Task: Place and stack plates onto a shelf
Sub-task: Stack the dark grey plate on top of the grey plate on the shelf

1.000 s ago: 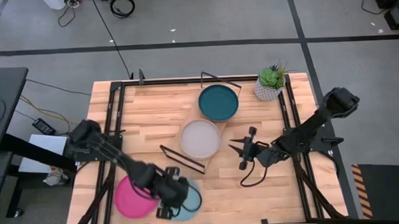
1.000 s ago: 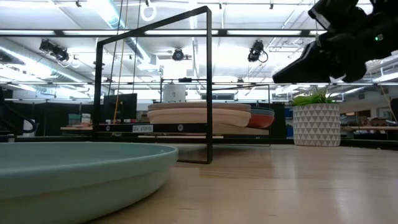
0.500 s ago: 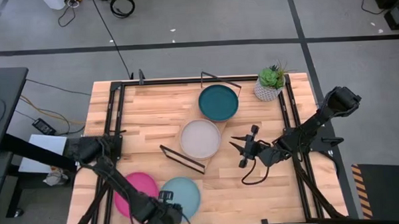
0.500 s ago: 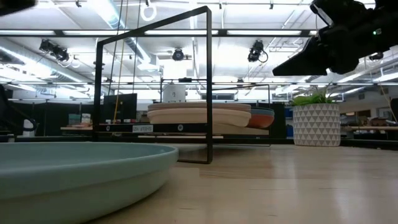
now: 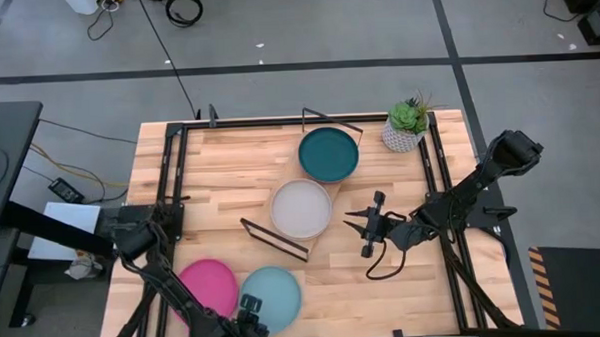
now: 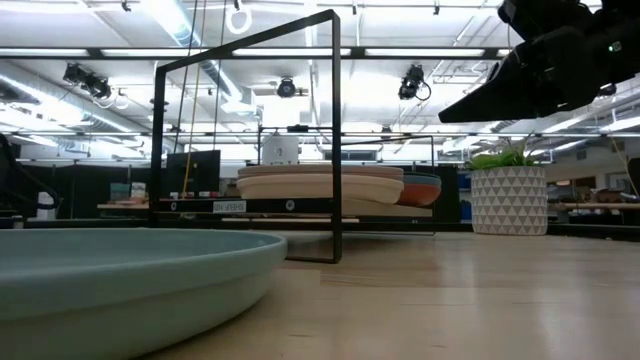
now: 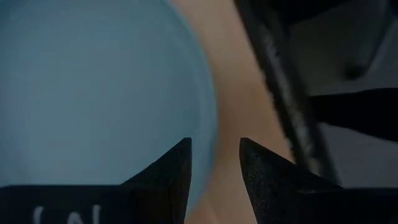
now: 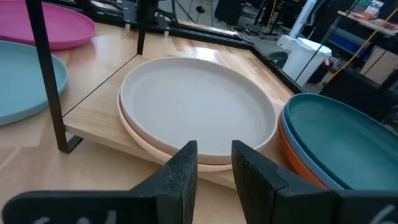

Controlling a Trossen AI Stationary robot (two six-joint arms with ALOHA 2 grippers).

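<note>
Beside light blue plate, left gripper narrowly parted, seemingly empty.

Overhead looks straight down, low view table-level, both share shelf.

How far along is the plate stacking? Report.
Done: the shelf carries two stacks, a grey plate over a peach one and a dark teal plate over an orange one. In hand: nothing; the left gripper is beside the light blue plate. Left: that plate and the pink plate.
</note>
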